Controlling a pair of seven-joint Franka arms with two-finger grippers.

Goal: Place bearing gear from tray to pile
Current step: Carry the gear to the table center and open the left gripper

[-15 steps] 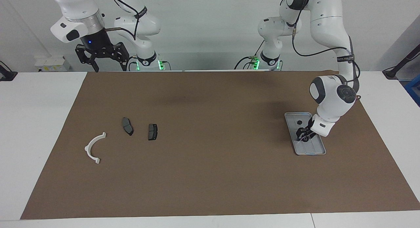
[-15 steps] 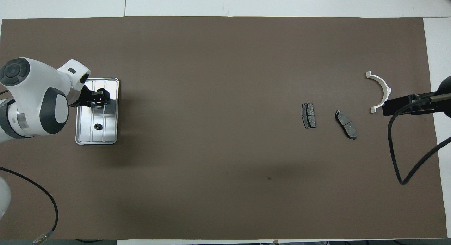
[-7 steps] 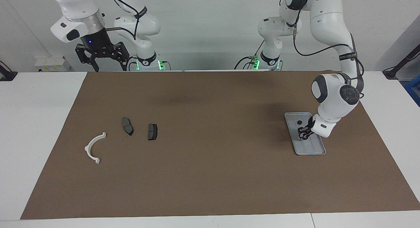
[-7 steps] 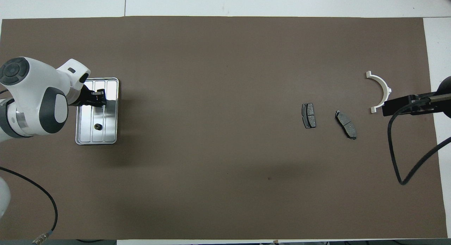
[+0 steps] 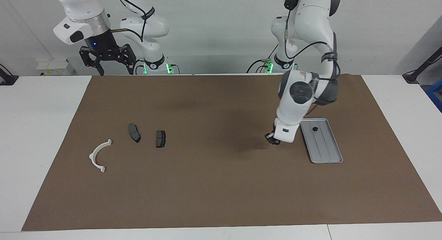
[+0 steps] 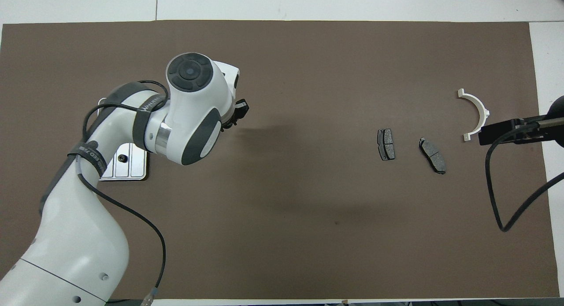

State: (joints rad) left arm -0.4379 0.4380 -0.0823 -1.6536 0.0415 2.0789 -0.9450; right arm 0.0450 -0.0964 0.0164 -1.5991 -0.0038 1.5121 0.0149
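from across the table: finds the left gripper (image 5: pixel 272 139) hung low over bare mat, just off the tray's (image 5: pixel 326 162) long rim, on the side toward the right arm's end. reads its fingertips as pinched nearly together on a small dark piece, taken here for the bearing gear (image 5: pixel 270 140) (mostly hidden by the fingers, so a judgement). leaves one more small dark part (image 5: pixel 315 129) lying in the tray. puts the pile well apart from the left gripper, straight along the table's length toward the right arm's end: first a dark pad (image 5: pixel 160 138), then a second pad (image 5: pixel 134 133), last the white bracket (image 5: pixel 100 155). catches the right gripper (image 5: pixel 115 69) waiting high over the table's end beside the bracket, fingers spread wide and empty.

from overhead: confirms the same line. sets the pile level with the left gripper, neither clearly nearer to nor farther from the robots. calls for a long sideways carry, by judgement, with little reach forward. places the right gripper closer to the pile, over the bracket's end.
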